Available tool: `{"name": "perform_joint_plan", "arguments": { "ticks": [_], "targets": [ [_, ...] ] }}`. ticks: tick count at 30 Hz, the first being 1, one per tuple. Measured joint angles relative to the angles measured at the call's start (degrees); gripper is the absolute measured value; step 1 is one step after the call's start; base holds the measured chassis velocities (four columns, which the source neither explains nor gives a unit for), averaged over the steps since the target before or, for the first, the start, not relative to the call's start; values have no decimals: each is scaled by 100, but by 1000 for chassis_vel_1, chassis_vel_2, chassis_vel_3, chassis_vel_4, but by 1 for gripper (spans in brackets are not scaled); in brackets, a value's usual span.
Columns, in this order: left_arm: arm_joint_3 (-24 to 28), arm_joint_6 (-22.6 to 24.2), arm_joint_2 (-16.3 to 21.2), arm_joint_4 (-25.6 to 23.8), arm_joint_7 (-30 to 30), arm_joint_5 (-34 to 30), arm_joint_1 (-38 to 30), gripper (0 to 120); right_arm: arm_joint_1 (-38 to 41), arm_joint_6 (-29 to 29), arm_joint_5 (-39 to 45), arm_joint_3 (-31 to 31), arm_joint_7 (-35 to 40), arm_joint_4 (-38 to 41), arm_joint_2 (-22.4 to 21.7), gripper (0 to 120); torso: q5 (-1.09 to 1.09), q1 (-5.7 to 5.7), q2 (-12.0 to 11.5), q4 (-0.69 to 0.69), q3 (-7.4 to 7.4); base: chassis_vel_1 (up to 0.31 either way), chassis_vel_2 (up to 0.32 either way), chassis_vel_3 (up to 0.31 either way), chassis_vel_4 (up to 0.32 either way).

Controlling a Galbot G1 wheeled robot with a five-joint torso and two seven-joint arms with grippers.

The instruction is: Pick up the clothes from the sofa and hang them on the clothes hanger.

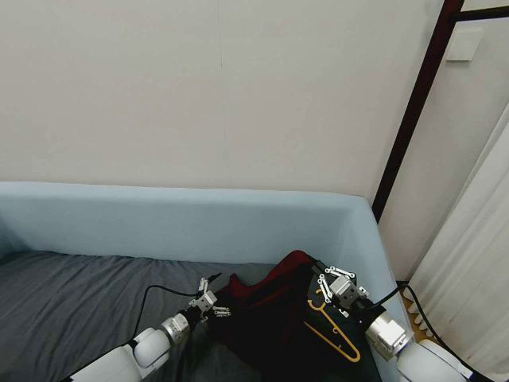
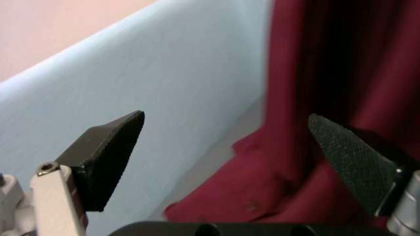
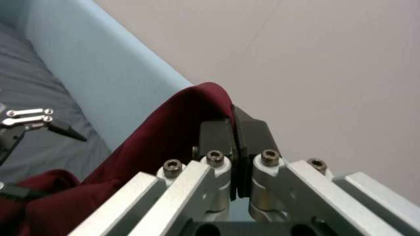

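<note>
A dark red garment [image 1: 266,306] lies heaped at the right end of the sofa seat. One fold is pulled up into a peak. My right gripper [image 1: 316,272] is shut on that raised fold, with the cloth [image 3: 164,147] pinched between its black pads [image 3: 220,137]. An orange hanger [image 1: 336,333] lies beside the garment just below the right wrist. My left gripper [image 1: 215,296] is open at the garment's left edge, its fingers [image 2: 108,157] spread in front of the red cloth [image 2: 315,123] and nothing between them.
The sofa has a light blue backrest [image 1: 175,223] and right armrest [image 1: 370,255], with a grey seat [image 1: 71,294]. A bare wall rises behind it. A dark post [image 1: 409,119] and a white curtain [image 1: 469,263] stand to the right.
</note>
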Motion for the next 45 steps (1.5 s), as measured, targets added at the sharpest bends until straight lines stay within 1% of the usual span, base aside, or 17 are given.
{"name": "perform_joint_plan", "arguments": {
  "ticks": [4,5,7,10,11,20,22,24,29,30,31,33,35,39,43,44,45],
  "targets": [
    [-183,-251,71,-156,-40,307,384,98,-35,8,-84,45,-1,-96,50,0,0,0,0,4,0,0,0,0,0],
    [-183,-251,71,-156,-40,307,384,98,-35,8,-84,45,-1,-96,50,0,0,0,0,4,0,0,0,0,0],
    [-347,-243,75,-250,-197,418,649,98,-111,34,-151,74,-10,-98,70,0,2,0,0,6,0,0,0,0,0],
    [-478,-183,-38,-296,-356,474,814,98,-184,69,-214,100,-23,-86,66,0,1,0,0,4,0,0,0,0,0],
    [-547,-122,-128,-347,-427,468,897,98,-231,85,-242,113,-26,-84,59,0,-2,0,1,1,-1,0,0,0,0],
    [-631,120,-439,-376,-738,460,929,98,-462,188,-419,167,-46,-103,45,0,0,0,1,3,-1,0,0,0,0],
    [-654,160,-488,-409,-850,409,857,98,-502,210,-441,168,-45,-142,26,0,0,0,1,0,-1,0,0,0,0],
    [-651,174,-453,-497,-858,358,835,98,-502,211,-442,168,-43,-160,22,0,-2,0,1,0,0,0,0,0,0],
    [-591,174,49,-867,-752,137,794,98,-403,209,-419,166,-25,-235,29,0,-2,0,0,4,0,0,0,0,0],
    [-591,174,49,-867,-752,137,794,98,-403,209,-419,166,-25,-235,29,0,-2,0,0,4,0,0,0,0,0],
    [-567,153,203,-935,-705,77,783,98,-388,206,-412,161,-19,-253,31,0,1,0,1,4,0,0,0,0,0],
    [-540,136,292,-941,-680,50,765,97,-374,203,-409,147,-16,-270,40,0,1,0,0,4,0,0,0,0,0],
    [-531,131,275,-903,-679,46,754,97,-367,203,-409,142,-16,-272,47,0,0,0,1,4,-1,0,0,0,0],
    [-435,120,-18,-657,-674,81,687,97,-349,188,-387,127,-10,-264,58,0,-1,0,1,1,0,0,0,0,0],
    [-322,76,-494,-132,-725,397,597,97,-390,175,-350,163,6,-215,18,0,-1,0,1,1,0,0,0,0,0],
    [-322,76,-494,-132,-725,397,597,97,-390,175,-350,163,6,-215,18,0,-1,0,1,1,0,0,0,0,0],
    [-307,64,-608,12,-756,487,568,97,-410,174,-345,174,10,-201,12,0,0,0,1,1,0,0,0,0,0]
  ]
}}
